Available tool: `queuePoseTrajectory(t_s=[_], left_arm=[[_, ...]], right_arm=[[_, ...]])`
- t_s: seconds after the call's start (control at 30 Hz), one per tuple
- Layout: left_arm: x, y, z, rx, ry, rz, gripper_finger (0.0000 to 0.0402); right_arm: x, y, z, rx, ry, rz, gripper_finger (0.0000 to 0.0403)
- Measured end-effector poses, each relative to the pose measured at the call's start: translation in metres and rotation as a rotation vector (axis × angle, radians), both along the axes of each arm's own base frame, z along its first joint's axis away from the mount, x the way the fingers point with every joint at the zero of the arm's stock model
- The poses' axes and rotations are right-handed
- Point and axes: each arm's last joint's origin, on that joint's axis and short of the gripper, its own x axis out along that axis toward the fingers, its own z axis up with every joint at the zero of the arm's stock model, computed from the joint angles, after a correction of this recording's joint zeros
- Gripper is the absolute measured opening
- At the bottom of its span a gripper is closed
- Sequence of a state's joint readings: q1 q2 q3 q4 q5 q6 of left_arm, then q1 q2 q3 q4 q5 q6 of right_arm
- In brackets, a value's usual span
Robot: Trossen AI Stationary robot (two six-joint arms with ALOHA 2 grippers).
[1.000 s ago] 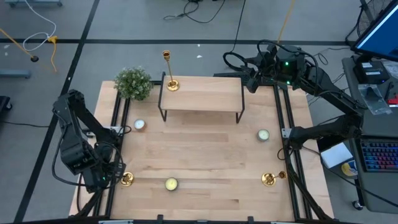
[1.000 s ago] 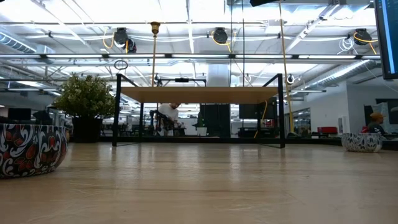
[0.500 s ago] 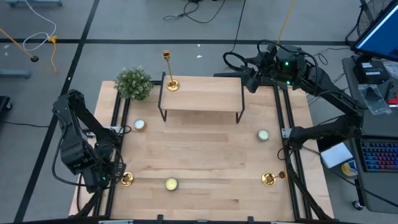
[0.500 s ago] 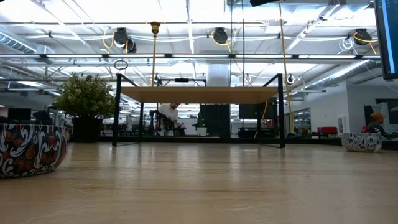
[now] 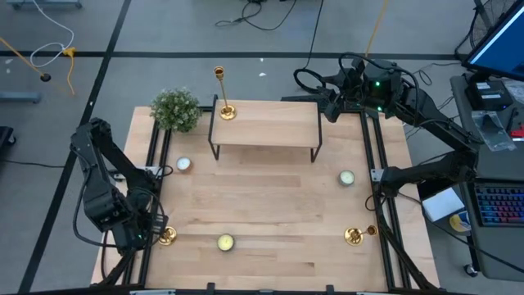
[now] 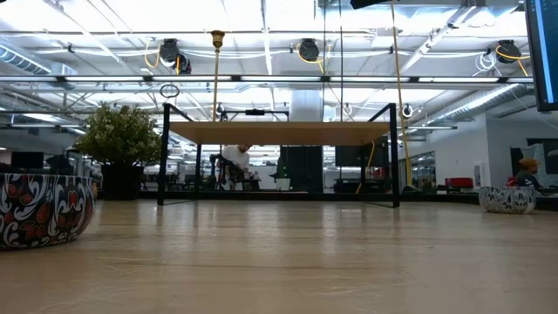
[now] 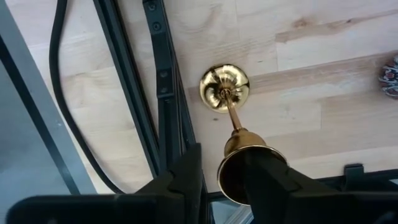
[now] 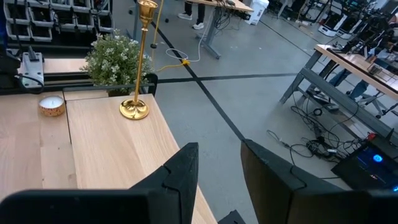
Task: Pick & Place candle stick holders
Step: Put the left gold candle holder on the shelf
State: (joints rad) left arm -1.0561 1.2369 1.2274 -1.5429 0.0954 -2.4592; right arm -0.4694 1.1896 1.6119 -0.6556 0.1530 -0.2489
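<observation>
From above: my left hand (image 5: pixel 151 235) sits at the worktop's (image 5: pixel 270 205) near left corner, right over a short candlestick (image 5: pixel 167 236) standing upright beside the edge rail. A second short candlestick (image 5: pixel 354 236) stands at the near right corner, and the tall candlestick (image 5: pixel 221 92) stands upright on the small raised shelf (image 5: pixel 266 124) at the far side, next to the bushy plant (image 5: pixel 175 109). Three little tinned candles (image 5: pixel 225 242) dot the worktop. My right hand (image 5: pixel 329 105) waits off the far right corner.

Low view: the tall candlestick (image 6: pixel 215 71) rises vertically above the shelf (image 6: pixel 279 133); a patterned tin (image 6: pixel 39 208) looms at the left.

Left wrist: my fingers (image 7: pixel 186 171) are narrowing, one at the mouth of the short candlestick's (image 7: pixel 239 146) cup and the other beside it, stem running straight down to its round base.

Right wrist: fingers (image 8: pixel 183 168) a bit apart, holding nothing. No readable writing anywhere.
</observation>
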Motion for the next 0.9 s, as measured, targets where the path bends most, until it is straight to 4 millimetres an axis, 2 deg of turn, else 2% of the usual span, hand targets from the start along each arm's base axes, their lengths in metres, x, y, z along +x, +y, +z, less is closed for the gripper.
queuePoseTrajectory(t_s=[0.27,0.6,0.9], left_arm=[[0.002,0.000,0.001,0.007,-0.060,-0.026,0.0013],[0.002,0.002,0.002,0.026,-0.090,-0.037,0.0010],[0.014,0.025,0.019,0.054,-0.256,-0.056,0.0004]], right_arm=[[0.000,0.000,0.000,0.000,-0.001,0.000,0.0114],[0.000,0.000,0.000,0.003,-0.003,-0.001,0.0114],[0.000,0.000,0.000,0.004,-0.003,-0.002,0.0114]])
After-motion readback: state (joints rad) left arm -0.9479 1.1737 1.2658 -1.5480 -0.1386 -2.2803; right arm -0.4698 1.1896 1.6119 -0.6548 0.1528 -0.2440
